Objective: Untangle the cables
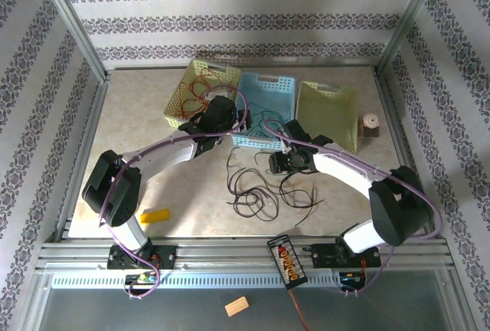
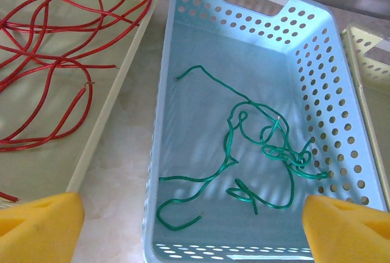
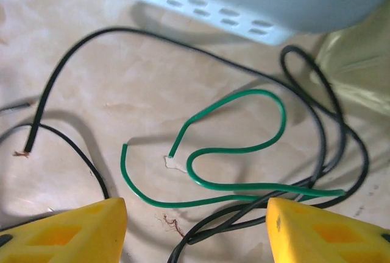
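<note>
Right gripper (image 3: 195, 229) spread – green cable (image 3: 231, 150) on table just ahead, black cables (image 3: 152, 35) crowding it, left gripper (image 2: 195, 226) spread above blue basket (image 2: 159, 111) – green tangle (image 2: 231, 138) inside

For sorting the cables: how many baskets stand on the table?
3: yellow basket on the left, blue basket in the middle, green basket on the right; none seems hidden.
</note>
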`<state>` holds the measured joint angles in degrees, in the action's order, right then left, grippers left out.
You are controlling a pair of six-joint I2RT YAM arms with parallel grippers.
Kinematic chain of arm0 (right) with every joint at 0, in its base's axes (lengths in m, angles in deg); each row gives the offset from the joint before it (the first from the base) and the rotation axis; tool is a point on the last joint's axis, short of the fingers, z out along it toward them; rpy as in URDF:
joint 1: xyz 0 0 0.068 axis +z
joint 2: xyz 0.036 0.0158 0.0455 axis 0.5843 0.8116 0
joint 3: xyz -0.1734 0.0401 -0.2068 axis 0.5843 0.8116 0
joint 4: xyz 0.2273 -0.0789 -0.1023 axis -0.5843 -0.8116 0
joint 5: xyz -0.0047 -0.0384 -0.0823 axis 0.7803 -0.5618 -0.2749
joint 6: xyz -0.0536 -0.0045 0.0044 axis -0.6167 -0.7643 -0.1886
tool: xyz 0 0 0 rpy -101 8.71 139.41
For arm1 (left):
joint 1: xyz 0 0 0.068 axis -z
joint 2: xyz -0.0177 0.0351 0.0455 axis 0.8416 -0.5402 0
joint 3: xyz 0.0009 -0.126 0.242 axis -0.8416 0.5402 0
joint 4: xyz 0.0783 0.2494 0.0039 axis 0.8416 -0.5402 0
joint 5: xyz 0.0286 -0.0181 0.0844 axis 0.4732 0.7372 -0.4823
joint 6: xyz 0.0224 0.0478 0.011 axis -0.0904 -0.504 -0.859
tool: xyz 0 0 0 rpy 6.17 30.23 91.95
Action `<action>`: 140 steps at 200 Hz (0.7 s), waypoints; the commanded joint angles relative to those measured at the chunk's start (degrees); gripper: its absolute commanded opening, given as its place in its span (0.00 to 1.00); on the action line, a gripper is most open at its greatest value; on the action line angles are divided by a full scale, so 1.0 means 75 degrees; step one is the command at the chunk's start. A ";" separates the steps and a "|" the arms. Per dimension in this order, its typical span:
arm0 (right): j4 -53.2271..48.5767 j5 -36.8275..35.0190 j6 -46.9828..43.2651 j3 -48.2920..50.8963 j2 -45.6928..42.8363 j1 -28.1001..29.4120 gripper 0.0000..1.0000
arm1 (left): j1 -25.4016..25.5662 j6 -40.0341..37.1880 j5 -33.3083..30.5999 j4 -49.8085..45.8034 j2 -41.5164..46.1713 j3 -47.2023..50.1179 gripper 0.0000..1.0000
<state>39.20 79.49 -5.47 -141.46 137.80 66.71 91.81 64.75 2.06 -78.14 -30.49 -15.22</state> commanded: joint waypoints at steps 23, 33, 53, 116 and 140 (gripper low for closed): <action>-0.0314 -0.0554 -0.0571 -0.0593 0.0660 0.0222 0.62 | 0.0040 -0.0101 -0.0183 -0.0247 0.0207 -0.0131 0.92; -0.0360 -0.0706 -0.0689 -0.0672 0.0772 0.0275 0.62 | 0.0040 -0.0101 -0.0207 -0.0245 0.0220 -0.0096 0.92; -0.0504 -0.1075 -0.0945 -0.0874 0.0929 0.0401 0.62 | 0.0040 -0.0080 -0.0166 -0.0262 0.0174 -0.0127 0.92; -0.0627 -0.1497 -0.1266 -0.1045 0.0725 0.0509 0.61 | 0.0040 -0.0080 -0.0106 -0.0302 0.0053 -0.0241 0.92; -0.0579 -0.1468 -0.1344 -0.0974 0.0772 0.0447 0.61 | 0.0040 -0.0056 -0.0093 -0.0294 0.0033 -0.0249 0.92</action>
<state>36.16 70.28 -13.73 -148.34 144.62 70.03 91.81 64.78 1.84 -78.40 -30.47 -15.37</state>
